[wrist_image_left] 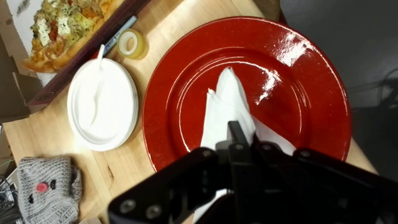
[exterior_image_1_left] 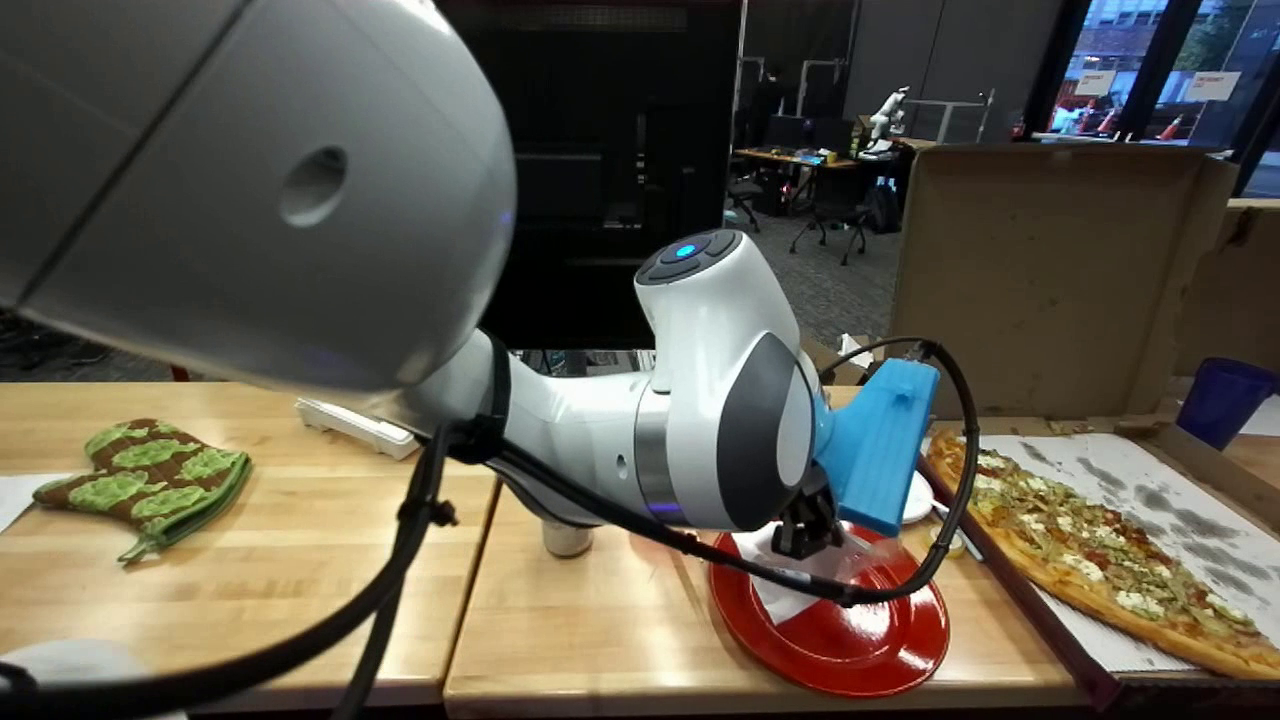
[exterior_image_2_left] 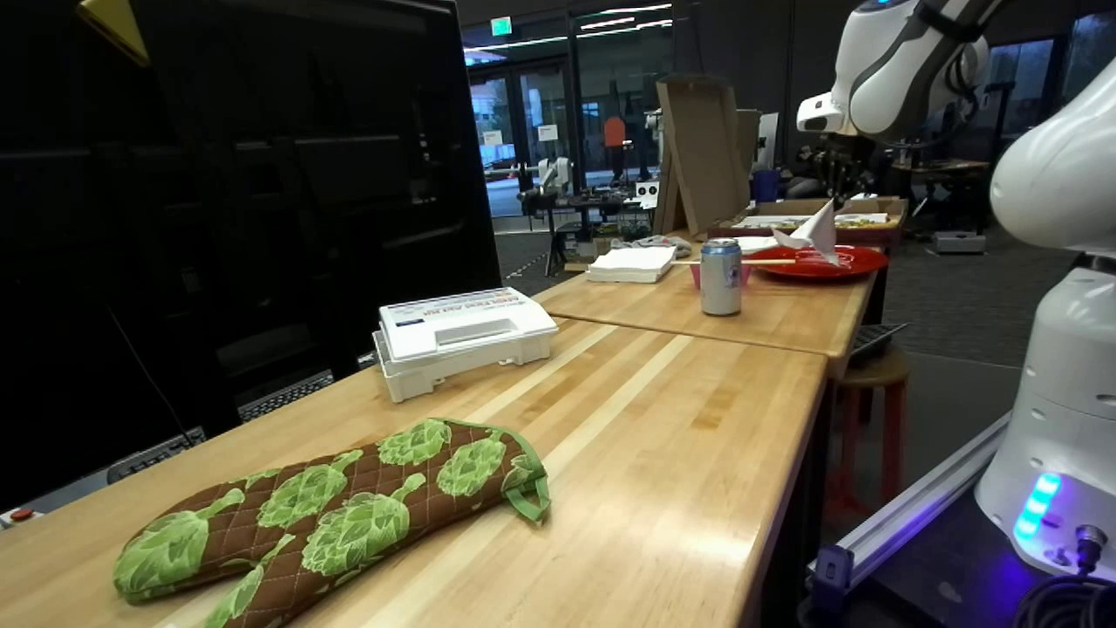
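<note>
Nearest camera: oven mitt point(exterior_image_2_left: 375, 497), brown with green artichokes, flat on the near table point(exterior_image_2_left: 697, 419) in an exterior view.
White case: first aid kit point(exterior_image_2_left: 471, 336), closed, by that table's long edge away from my robot base point(exterior_image_2_left: 1064, 419).
Can: soda can point(exterior_image_2_left: 721, 279), upright on the far table point(exterior_image_2_left: 628, 305), close to the seam.
Behind can: pink container point(exterior_image_2_left: 746, 276), mostly hidden; napkin stack point(exterior_image_2_left: 632, 263) toward the opposite long edge.
Plates: red plate point(wrist_image_left: 326, 102) at the far table's long edge on my base's side; white plate stack point(wrist_image_left: 119, 121) just beside, plastic utensil point(wrist_image_left: 101, 56) on top.
Small stuff: tape roll point(wrist_image_left: 139, 45) and marker point(wrist_image_left: 122, 29) along the pizza box point(wrist_image_left: 46, 93).
Pizza box: far table's end, lid point(exterior_image_1_left: 1050, 280) raised, pizza point(exterior_image_1_left: 1110, 545) inside.
In the way: my arm link point(exterior_image_1_left: 250, 280) blocks much of an exterior view; cable point(exterior_image_1_left: 850, 596) crosses the red plate there.
Surface: pale striped wood, two tables butted together.
Room: black screen point(exterior_image_2_left: 261, 218), dark carpet point(exterior_image_2_left: 959, 340), glass doors at the back.
Gripper point(wrist_image_left: 236, 132): above the red plate, I have it clenched on the white napkin point(wrist_image_left: 219, 118).
Napkin: pinched, creased, over the red plate; can't tell if it touches.
</note>
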